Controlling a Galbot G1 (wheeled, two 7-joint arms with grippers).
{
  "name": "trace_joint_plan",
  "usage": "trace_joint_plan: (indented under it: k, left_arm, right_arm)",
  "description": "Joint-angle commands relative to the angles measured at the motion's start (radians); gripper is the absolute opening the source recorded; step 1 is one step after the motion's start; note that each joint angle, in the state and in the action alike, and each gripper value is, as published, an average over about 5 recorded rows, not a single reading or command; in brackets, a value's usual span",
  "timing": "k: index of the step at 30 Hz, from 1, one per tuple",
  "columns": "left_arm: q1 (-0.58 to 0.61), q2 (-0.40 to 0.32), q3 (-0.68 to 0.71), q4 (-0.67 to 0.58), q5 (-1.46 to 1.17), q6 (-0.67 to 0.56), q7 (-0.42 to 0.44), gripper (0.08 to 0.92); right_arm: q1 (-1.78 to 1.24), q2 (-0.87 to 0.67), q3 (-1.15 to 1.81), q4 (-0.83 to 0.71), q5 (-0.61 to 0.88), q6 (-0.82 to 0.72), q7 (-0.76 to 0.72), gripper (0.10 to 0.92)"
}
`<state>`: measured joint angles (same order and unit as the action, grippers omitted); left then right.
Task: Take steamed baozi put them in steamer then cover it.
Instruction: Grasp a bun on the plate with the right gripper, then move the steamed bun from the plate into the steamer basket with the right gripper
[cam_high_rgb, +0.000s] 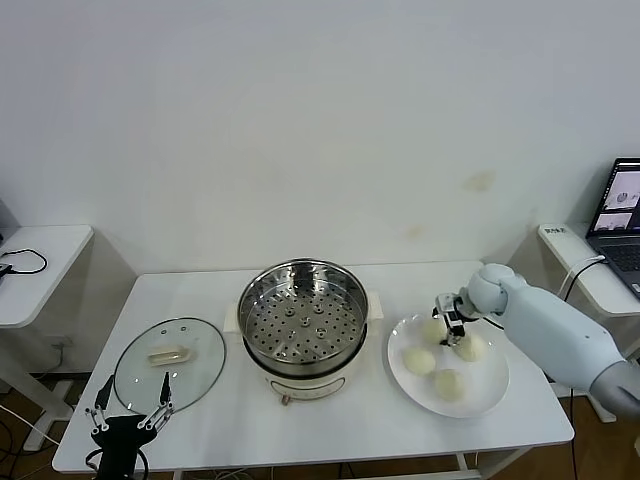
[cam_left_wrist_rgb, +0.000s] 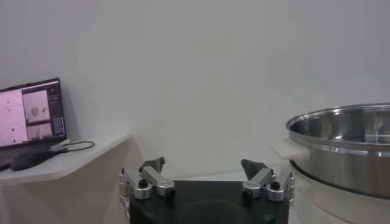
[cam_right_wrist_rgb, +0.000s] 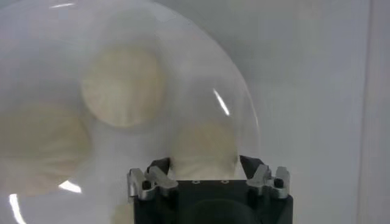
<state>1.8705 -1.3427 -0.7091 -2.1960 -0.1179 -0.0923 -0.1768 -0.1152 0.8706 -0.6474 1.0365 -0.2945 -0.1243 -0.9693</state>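
Left gripper hangs nearest, at the table's front edge just before the cover, parked; jaws spread wide, nothing between them; its arm is cut off by the bottom of the head view.

White table carries everything; its right end is partly hidden under the right arm's white forearm.

Steamer stands mid-table, uncovered, perforated tray bare; the left wrist view cuts it off at the side and shows only rim, one white handle and part of the wall.

Cover lies flat on the table to the left of the steamer, close beside it, cream handle up.

White plate sits to the right of the steamer; four baozi on it, none in the steamer.

Right gripper is down over the plate's far-left part, at the back buns; in the right wrist view one bun sits squarely between its jaws, its lower part hidden behind the gripper body; whether the jaws already press it I cannot tell.

Laptop on a side table at far right, cut off by the edge.
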Motion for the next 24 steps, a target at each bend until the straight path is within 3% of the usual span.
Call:
trace_joint_plan:
  k: [1, 14, 24]
  left_arm:
    - [0.0, -0.001, 0.0, 0.0, 0.001, -0.001, -0.001, 0.823]
    - [0.0, 0.002, 0.004, -0.001, -0.001, 0.0, -0.001, 0.823]
    - [-0.008, 0.02, 0.006, -0.001, -0.008, 0.002, 0.002, 0.823]
  right_arm:
    - [0.007, 0.018, -0.009, -0.023, -0.008, -0.005, -0.002, 0.697]
    - [0.086, -0.053, -0.066, 0.085, 0.072, -0.009, -0.036, 0.545]
    - [0.365, -0.151, -0.202, 0.245, 0.283, -0.04, -0.048, 0.56]
